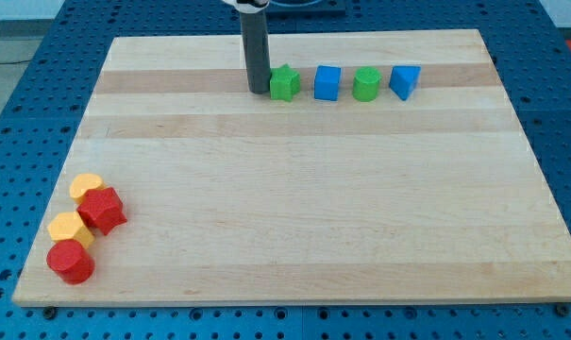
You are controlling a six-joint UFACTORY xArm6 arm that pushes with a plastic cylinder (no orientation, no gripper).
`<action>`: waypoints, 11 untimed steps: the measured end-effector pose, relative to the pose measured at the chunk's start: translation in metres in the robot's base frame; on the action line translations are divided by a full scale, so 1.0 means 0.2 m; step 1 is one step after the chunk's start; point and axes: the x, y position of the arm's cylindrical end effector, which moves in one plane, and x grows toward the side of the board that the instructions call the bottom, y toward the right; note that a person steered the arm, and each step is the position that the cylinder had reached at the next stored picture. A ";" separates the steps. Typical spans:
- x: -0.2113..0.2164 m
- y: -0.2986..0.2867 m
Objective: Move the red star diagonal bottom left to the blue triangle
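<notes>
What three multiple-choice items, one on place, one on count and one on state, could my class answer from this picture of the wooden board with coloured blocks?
1. Where is the red star-shaped block?
A. the view's top right
B. the view's bottom left
C. the board's centre

2. How many blocks form the row at the view's top?
A. two
B. four
C. six

3. How does my tip stand to the green star-shaped block?
A. right beside it, on the view's left
B. far away, near the yellow blocks
C. resting on top of it

Answers:
1 B: it sits in the cluster with the red cylinder-like block and two yellow blocks.
2 B: green star, blue cube, green cylinder, blue triangular block.
3 A: the dark rod ends on the wooden board just left of that block.
</notes>
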 end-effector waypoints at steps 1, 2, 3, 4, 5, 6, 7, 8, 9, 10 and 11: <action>0.02 -0.21; 0.16 -0.61; 0.37 -1.09; 0.45 -1.23; 0.80 -1.23; 0.89 -1.23; 1.14 -1.21; 1.51 -1.12; 1.52 -1.04; 1.50 -0.96; 1.48 -0.93</action>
